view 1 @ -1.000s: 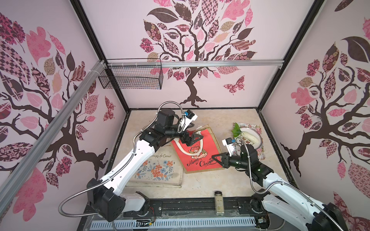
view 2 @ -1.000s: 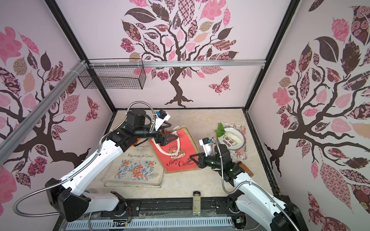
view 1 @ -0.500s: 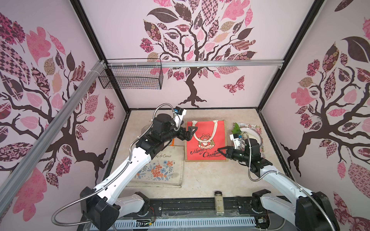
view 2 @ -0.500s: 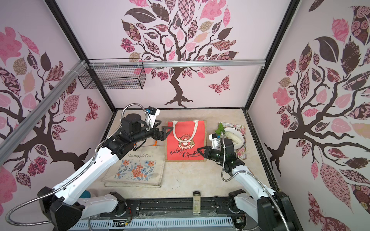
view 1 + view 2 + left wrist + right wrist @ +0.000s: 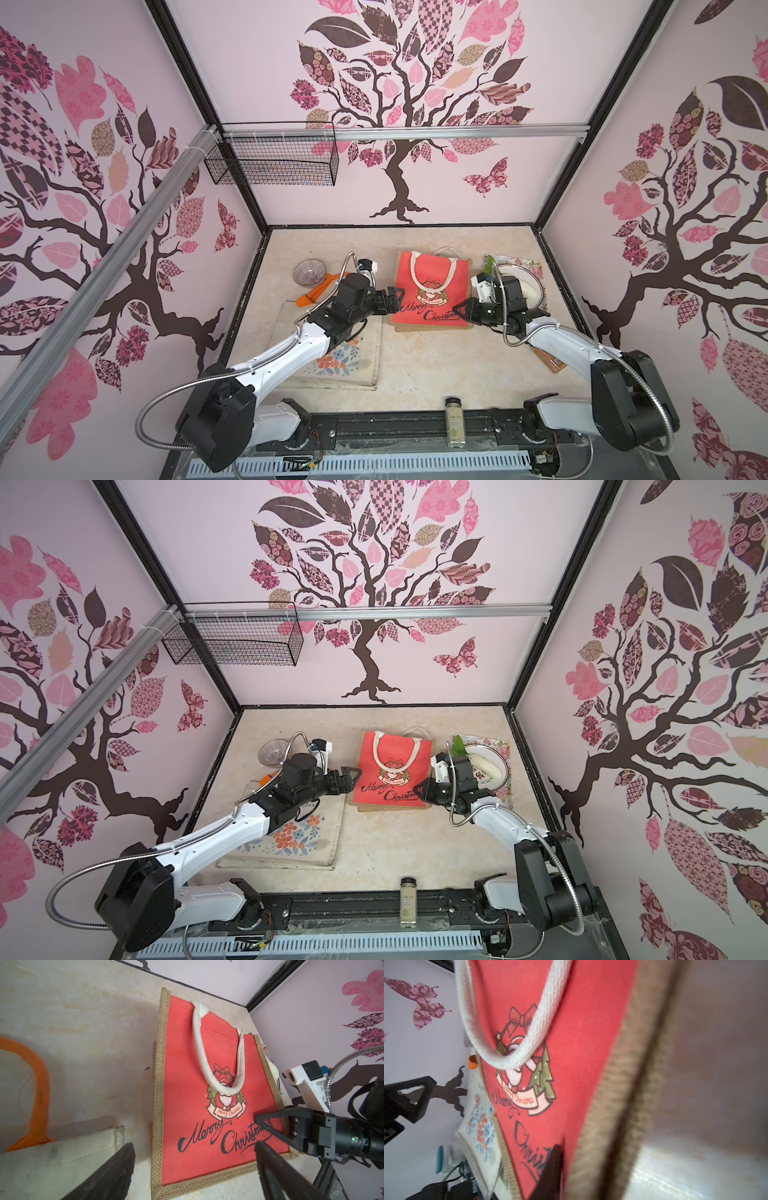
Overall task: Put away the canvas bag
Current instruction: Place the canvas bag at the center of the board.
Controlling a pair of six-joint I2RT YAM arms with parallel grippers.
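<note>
The canvas bag (image 5: pixel 432 291) (image 5: pixel 392 771) is red with burlap edging, white rope handles and "Merry Christmas" lettering. It rests tilted on the table near the back middle. My left gripper (image 5: pixel 395 299) (image 5: pixel 353 777) (image 5: pixel 193 1144) stands open just off the bag's left side, holding nothing. My right gripper (image 5: pixel 459 309) (image 5: pixel 419 789) is at the bag's near right corner. One of its fingers (image 5: pixel 552 1159) lies over the red face (image 5: pixel 571 1064) beside the burlap edge. The other finger is hidden.
A cream floral bag (image 5: pixel 332 345) with an orange handle (image 5: pixel 316 293) lies under my left arm. A glass bowl (image 5: pixel 309 272) sits at back left, a plate (image 5: pixel 536 291) on a floral mat at right, a spice jar (image 5: pixel 455 419) at the front edge. A wire basket (image 5: pixel 274 160) hangs on the wall.
The red bag has gone from skewed, with its handle at my left gripper, to resting tilted, roughly square, further back and right. My left gripper has drawn back leftward, empty. My right gripper followed the bag's corner.
</note>
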